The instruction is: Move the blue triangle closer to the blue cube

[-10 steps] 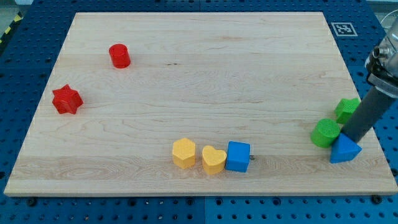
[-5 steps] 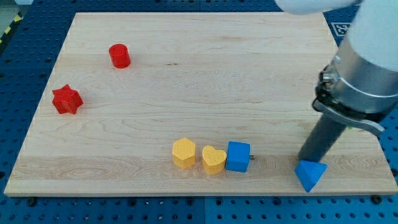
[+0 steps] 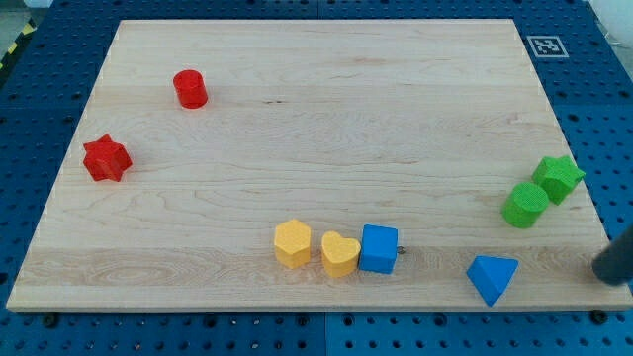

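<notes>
The blue triangle (image 3: 493, 278) lies near the board's bottom edge, towards the view's right. The blue cube (image 3: 379, 248) sits to its left, with a clear gap between them. Only the lower end of my rod shows at the view's right edge. My tip (image 3: 601, 275) is right of the blue triangle, apart from it, just inside the board's right edge.
A yellow heart (image 3: 339, 254) touches the blue cube's left side, and a yellow hexagon (image 3: 292, 243) sits beside the heart. A green cylinder (image 3: 524, 205) and green star (image 3: 558, 178) sit at the right edge. A red cylinder (image 3: 190, 89) and red star (image 3: 106, 158) are at the upper left.
The blue triangle was pushed left and down, away from the green blocks and nearer the blue cube. My rod then swung away to the right, still over the board.
</notes>
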Robot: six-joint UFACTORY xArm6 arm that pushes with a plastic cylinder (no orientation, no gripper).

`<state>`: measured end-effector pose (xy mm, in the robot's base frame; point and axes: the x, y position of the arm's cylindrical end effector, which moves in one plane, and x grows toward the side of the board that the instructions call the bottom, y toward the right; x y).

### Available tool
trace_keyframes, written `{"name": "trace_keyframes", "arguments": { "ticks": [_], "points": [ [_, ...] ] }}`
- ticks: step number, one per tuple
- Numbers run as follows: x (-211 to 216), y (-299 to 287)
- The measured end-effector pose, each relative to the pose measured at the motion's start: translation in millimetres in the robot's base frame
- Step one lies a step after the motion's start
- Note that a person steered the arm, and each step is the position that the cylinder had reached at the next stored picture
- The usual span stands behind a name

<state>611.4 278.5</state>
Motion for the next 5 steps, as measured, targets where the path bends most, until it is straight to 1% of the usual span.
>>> {"name": "trace_keyframes", "arguments": {
  "ticks": [1,5],
  "points": [
    [7,-10],
    [7,-115]
  ]
}}
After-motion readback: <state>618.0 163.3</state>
